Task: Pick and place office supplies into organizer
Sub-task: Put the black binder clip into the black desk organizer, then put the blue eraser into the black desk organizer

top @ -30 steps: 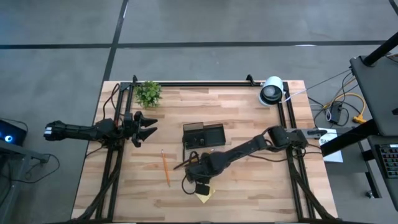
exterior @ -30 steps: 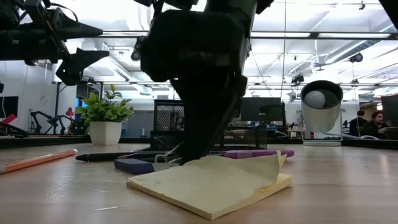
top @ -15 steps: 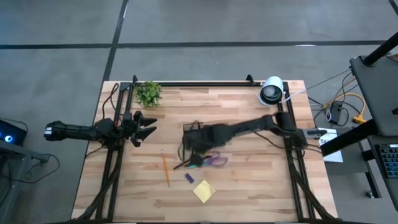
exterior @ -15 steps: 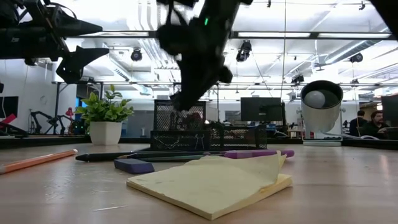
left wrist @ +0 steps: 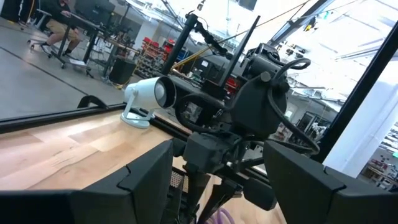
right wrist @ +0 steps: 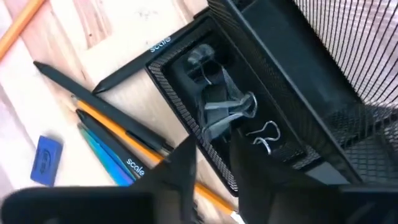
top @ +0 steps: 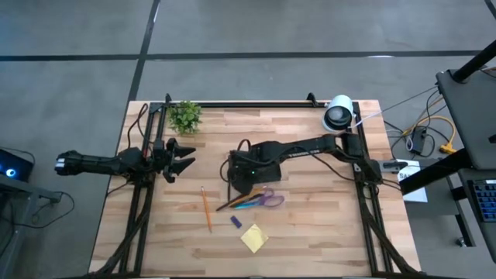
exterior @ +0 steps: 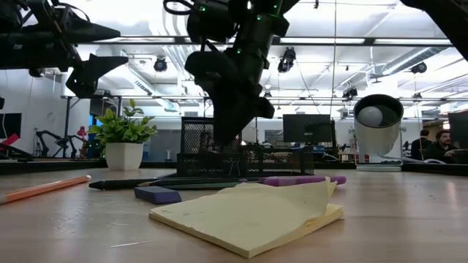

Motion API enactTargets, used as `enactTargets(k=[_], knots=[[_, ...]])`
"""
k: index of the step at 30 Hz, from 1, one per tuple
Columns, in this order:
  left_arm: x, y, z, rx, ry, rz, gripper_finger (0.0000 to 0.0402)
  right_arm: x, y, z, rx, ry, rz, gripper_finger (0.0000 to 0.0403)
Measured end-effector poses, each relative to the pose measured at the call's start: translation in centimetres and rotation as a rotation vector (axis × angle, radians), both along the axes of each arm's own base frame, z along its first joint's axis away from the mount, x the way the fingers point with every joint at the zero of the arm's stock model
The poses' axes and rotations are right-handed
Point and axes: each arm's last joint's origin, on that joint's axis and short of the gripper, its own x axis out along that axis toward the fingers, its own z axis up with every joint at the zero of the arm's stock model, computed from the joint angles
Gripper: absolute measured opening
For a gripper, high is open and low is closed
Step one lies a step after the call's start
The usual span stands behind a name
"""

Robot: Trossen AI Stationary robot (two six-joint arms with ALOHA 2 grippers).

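High view is showing the right gripper (top: pixel 239 180) hanging over the near-left corner of the organizer (top: pixel 267 164), which is sitting near the table's (top: pixel 325 232) middle. Its arm is reaching in across the tray from the right edge. The right wrist view is looking down into a tray compartment where a binder clip (right wrist: pixel 221 109) and a paper clip (right wrist: pixel 264 134) are lying; the two fingers (right wrist: pixel 180 162) are standing a narrow gap apart with nothing between them.

Just in front of the tray, pens (top: pixel 240 201) are lying in a slanted bundle, with the scissors (top: pixel 271 200) touching their right end. An eraser (top: pixel 237 222) is lying just in front of them, and the sticky pad (top: pixel 253 238) is sitting nearer the front edge, its top sheet curling up in the low view. The pencil (top: pixel 206 208) is lying alone to the left, apart from the bundle.

The left gripper (top: pixel 184 157) is hovering at the table's left edge, fingers spread wide and holding nothing, well apart from the supplies. A plant (top: pixel 184 116) is standing at the far-left corner and a round device (top: pixel 338 115) at the far-right. Bare wood is lying open along the right side and the front corners.
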Motion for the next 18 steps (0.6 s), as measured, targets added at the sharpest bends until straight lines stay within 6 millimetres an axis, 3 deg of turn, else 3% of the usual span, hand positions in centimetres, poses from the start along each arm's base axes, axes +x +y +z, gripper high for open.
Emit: enactTargets(k=[3,5,10,16,18], knots=[[0.0,0.0,0.0,0.0,0.001,0.001,0.0235,0.0,0.0,0.0,-0.003,-0.001,-0.017,0.0146],[0.0,0.0,0.0,0.0,0.002,0.0,0.0235,0.1,0.6,0.4,-0.021,-0.015,0.069,0.017],[0.0,0.0,-0.1,0.001,0.002,0.0,0.0235,0.1,5.4,1.7,-0.055,-0.09,0.365,0.02],[0.0,0.0,-0.2,0.001,0.011,-0.003,0.0235,0.5,10.0,-1.2,0.03,-0.051,0.218,0.0203],[0.0,0.0,-0.2,0.002,0.016,-0.012,0.0235,1.0,11.4,-1.1,0.04,-0.077,0.183,0.0203]])
